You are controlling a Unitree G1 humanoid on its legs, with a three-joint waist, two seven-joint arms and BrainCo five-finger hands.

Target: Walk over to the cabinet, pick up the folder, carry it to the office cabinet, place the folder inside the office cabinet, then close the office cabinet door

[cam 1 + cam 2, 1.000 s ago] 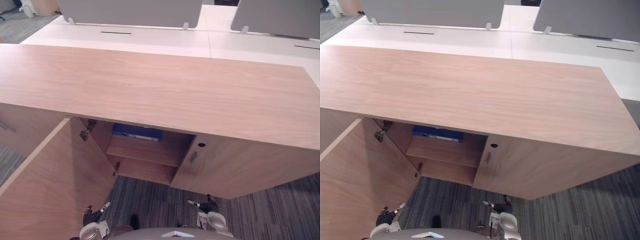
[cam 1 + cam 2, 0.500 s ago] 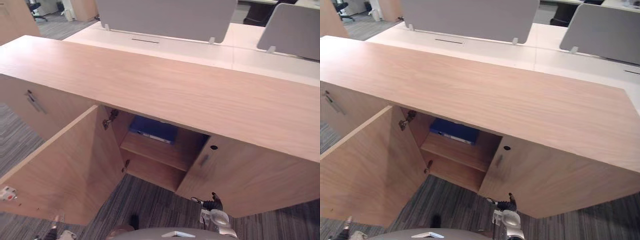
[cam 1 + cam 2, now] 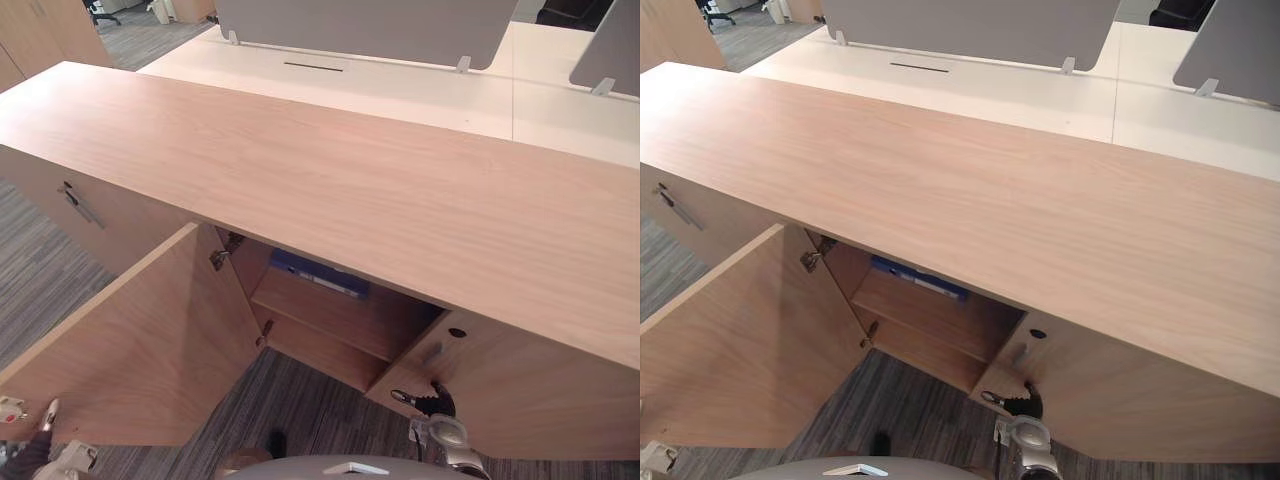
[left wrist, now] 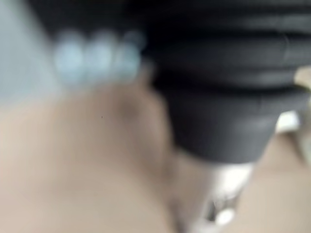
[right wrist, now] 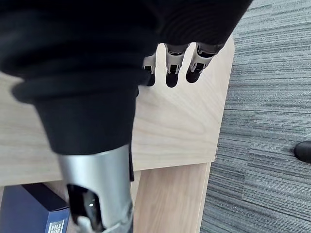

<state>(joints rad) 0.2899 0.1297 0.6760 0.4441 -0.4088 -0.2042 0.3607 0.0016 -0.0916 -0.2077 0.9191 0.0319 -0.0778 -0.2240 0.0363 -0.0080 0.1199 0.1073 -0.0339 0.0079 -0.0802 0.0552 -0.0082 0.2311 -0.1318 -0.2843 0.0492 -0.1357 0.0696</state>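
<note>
Long office cabinet (image 3: 350, 190) with a pale wood-grain top runs across the scene, the top bare. One door (image 3: 140, 350) on its left half stands swung wide open toward the robot, metal hinge (image 3: 228, 250) showing at its inner edge. Blue folder (image 3: 320, 277) lies flat on the upper shelf (image 3: 330, 320) inside the open compartment, partly tucked under the cabinet top. In the right wrist view a corner of it shows down in the opening.

Closed door (image 3: 520, 400) right of the opening has a round lock hole (image 3: 457, 332) and a small handle (image 3: 432, 352). Another closed front further left carries a bar handle (image 3: 78, 205).

Right hand (image 3: 425, 400) hangs low, just in front of the closed door near the handle. In its wrist view the fingers (image 5: 170, 68) are loose and apart against the wood panel, holding nothing. Left hand (image 3: 45, 445) sits low beside the open door's outer corner. Its wrist view is a blur, so cannot tell whether it is spread or closed.

Floor is grey striped carpet (image 3: 40, 270). Behind the cabinet are white desks (image 3: 400, 85) with grey divider screens (image 3: 360, 25) standing on them.
</note>
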